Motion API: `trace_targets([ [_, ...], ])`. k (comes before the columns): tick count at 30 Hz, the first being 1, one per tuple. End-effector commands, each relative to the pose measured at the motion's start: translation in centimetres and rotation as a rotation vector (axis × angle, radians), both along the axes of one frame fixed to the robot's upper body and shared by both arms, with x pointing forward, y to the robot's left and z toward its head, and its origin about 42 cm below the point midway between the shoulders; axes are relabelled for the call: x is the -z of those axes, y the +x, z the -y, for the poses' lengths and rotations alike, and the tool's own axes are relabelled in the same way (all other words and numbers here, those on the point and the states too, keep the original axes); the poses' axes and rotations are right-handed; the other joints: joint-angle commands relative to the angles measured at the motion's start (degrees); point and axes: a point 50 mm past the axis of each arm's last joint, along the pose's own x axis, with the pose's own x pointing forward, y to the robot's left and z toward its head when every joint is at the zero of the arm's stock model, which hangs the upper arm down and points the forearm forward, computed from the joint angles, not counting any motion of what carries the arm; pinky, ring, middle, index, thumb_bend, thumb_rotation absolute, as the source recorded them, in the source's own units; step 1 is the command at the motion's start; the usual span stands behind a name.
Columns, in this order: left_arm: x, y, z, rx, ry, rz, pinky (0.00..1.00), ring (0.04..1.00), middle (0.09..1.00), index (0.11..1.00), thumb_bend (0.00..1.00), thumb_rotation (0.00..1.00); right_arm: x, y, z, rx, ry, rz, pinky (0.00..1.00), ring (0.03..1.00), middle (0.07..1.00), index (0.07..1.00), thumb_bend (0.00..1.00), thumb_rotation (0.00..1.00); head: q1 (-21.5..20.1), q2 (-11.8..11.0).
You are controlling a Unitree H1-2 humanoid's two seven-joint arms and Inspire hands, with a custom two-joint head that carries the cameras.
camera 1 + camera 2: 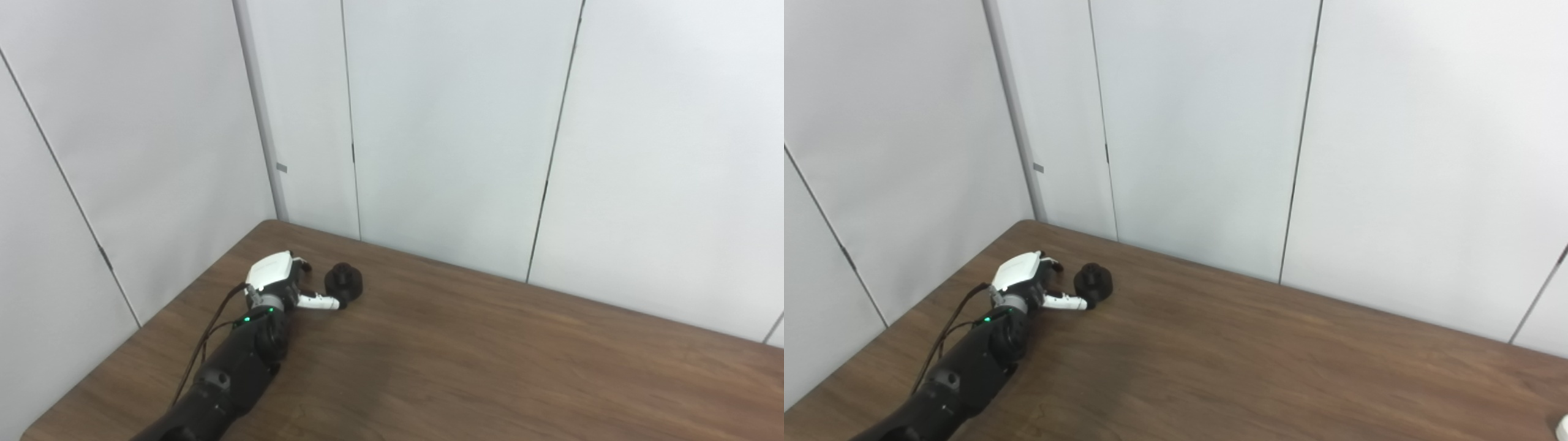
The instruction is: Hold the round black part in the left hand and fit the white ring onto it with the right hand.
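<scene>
The round black part sits on the brown table near its far left corner. My left hand lies just left of it, low over the tabletop. The white thumb stretches out to the part's near side and seems to touch it. The other fingertips curl a little short of the part, so the hand is open and not closed around it. My right hand is out of view. I see no white ring that I can be sure of.
White wall panels stand close behind the table's far and left edges. A small white thing shows at the bottom right corner of the right eye view, cut off by the frame. A black cable runs along my left forearm.
</scene>
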Motion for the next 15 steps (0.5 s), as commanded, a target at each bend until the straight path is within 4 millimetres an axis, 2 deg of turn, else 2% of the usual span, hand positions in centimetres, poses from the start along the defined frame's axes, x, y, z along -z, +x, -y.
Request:
trace_targets([
  [1,-0.7,0.8,1.3,0.068,-0.013,0.030,1.00,1.000,1.000,0.763,1.00,0.43,-0.2,-0.6,1.6,0.038,-0.053,-0.031,0.83,0.949,0.971,0.916,0.52,0.21,0.0,0.0],
  [9,-0.4,0.5,3.3,0.167,-0.097,0.082,1.00,1.000,1.000,0.790,1.00,0.39,-0.4,-0.6,1.4,0.034,-0.053,-0.039,0.85,0.958,0.983,0.920,0.51,0.20,-0.3,0.3],
  [15,0.2,0.2,4.9,0.207,-0.103,0.067,1.00,1.000,1.000,0.837,1.00,0.41,-0.4,-0.6,1.3,0.034,-0.035,-0.048,0.85,0.965,0.997,0.930,0.52,0.22,-0.5,0.5],
])
